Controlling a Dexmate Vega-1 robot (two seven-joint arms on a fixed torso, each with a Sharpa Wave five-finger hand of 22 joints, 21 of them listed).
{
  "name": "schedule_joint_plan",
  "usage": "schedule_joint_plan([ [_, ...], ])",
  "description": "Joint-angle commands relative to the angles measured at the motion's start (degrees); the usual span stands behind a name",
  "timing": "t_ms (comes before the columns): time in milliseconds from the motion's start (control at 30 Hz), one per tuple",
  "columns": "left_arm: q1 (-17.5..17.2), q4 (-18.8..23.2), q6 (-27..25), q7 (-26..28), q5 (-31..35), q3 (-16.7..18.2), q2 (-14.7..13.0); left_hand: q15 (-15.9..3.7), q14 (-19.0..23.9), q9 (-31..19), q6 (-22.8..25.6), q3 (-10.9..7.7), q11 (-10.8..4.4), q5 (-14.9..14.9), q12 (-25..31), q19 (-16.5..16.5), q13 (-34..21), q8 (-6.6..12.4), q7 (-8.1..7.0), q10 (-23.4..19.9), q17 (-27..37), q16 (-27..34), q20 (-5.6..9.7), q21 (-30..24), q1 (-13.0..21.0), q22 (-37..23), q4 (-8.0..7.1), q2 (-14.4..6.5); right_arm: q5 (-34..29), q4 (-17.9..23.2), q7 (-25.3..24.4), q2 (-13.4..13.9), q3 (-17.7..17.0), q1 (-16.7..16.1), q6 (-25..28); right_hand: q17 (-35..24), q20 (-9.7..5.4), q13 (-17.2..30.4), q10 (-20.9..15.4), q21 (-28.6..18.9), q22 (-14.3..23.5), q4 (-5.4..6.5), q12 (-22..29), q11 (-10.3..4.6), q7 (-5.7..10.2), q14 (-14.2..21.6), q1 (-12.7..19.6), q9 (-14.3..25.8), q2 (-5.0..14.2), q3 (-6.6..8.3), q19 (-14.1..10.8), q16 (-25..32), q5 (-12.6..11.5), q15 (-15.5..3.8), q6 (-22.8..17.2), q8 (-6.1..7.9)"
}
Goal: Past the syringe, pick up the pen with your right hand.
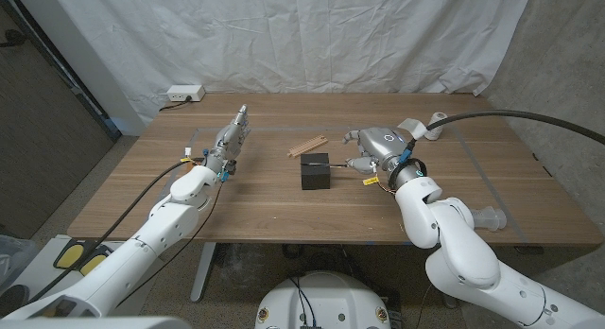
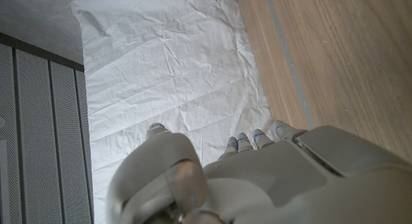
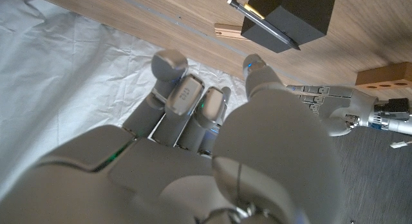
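Observation:
A dark pen (image 1: 317, 165) lies across the top of a small black box (image 1: 315, 176) at the table's middle; the right wrist view shows the pen (image 3: 261, 18) slanting over the box (image 3: 297, 15). My right hand (image 1: 376, 146) hovers just right of the box, fingers apart and loosely bent toward it, holding nothing; its fingers (image 3: 183, 95) stop short of the pen. A clear syringe (image 1: 488, 217) lies near the table's front right edge, beside my right forearm. My left hand (image 1: 231, 142) stands at the left with fingers stretched away from me, empty; its fingertips (image 2: 254, 139) show against the backdrop.
A grooved wooden piece lies just behind the box. A small white roll (image 1: 438, 118) sits at the back right. A power strip (image 1: 182, 94) rests at the far left edge. White cloth hangs behind the table.

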State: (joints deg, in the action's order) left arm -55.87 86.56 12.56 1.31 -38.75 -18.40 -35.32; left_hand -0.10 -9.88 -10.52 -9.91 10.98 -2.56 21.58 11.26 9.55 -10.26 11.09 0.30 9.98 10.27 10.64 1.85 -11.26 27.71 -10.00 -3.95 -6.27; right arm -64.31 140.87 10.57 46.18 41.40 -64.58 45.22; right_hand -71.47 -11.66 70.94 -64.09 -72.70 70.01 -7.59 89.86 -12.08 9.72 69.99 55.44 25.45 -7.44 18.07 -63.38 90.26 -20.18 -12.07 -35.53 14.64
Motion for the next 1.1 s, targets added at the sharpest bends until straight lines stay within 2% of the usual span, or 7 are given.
schedule_joint_plan([
  [33,-0.1,-0.8,0.7,-0.4,-0.2,0.1,0.4,0.29,-3.2,-0.1,-3.8,0.21,0.36,-0.1,0.2,3.1,-0.2,0.18,0.31,3.5,0.1,0.0,2.63,-0.1,0.7,-0.3,0.38,0.0,-9.2,-4.0,3.9,-6.2,-0.5,-1.1,-1.9,-0.1,-1.08,0.2,-0.5,-0.7,0.1,0.55,0.2,0.04,-0.09,0.6,-0.2,0.4,0.36,-0.06,-0.1,0.1,-0.3,0.10,-0.7,0.10],
  [533,0.3,-2.2,1.3,-1.4,-1.1,0.3,0.9,0.61,-3.1,-0.1,-3.6,0.22,0.94,-0.3,0.2,2.9,-0.2,0.24,0.61,3.5,0.1,0.0,2.88,-0.2,1.0,-0.3,0.45,-0.3,-11.8,-6.8,8.7,-10.9,-2.1,-1.4,-5.5,-0.2,-1.10,0.2,-0.7,-1.2,-0.5,0.84,0.2,0.05,-0.42,1.2,0.0,1.3,0.90,0.05,0.4,0.1,0.1,0.11,-1.6,-0.59],
  [933,0.3,-2.9,1.4,-1.5,-1.1,0.1,1.1,0.92,-3.0,-0.1,-3.2,0.20,1.06,-0.4,0.2,2.9,-0.2,0.33,0.74,3.4,0.1,0.0,2.41,-0.2,1.3,-0.3,0.52,-0.5,-12.7,-7.8,12.6,-14.2,-2.5,-1.2,-5.1,-0.2,-1.18,0.2,-1.0,-1.6,-0.8,1.43,0.2,0.04,-6.53,2.1,-1.4,0.5,0.11,-0.78,0.1,0.2,0.6,0.00,-4.0,-1.47],
  [1100,0.8,-4.2,1.5,-2.3,-1.3,-0.1,1.5,0.96,-3.1,-0.1,-3.2,0.17,1.08,-0.4,0.2,3.1,-0.2,0.32,0.73,3.5,0.1,0.0,2.29,-0.1,1.4,-0.3,0.54,-0.6,-13.4,-8.2,13.8,-15.5,-2.3,-0.8,-4.8,-0.2,-1.21,0.2,-1.1,-2.0,-0.5,1.81,0.2,0.06,-6.89,2.6,-2.1,0.1,0.08,-1.07,-0.5,0.2,0.7,0.00,-4.7,-1.77],
])
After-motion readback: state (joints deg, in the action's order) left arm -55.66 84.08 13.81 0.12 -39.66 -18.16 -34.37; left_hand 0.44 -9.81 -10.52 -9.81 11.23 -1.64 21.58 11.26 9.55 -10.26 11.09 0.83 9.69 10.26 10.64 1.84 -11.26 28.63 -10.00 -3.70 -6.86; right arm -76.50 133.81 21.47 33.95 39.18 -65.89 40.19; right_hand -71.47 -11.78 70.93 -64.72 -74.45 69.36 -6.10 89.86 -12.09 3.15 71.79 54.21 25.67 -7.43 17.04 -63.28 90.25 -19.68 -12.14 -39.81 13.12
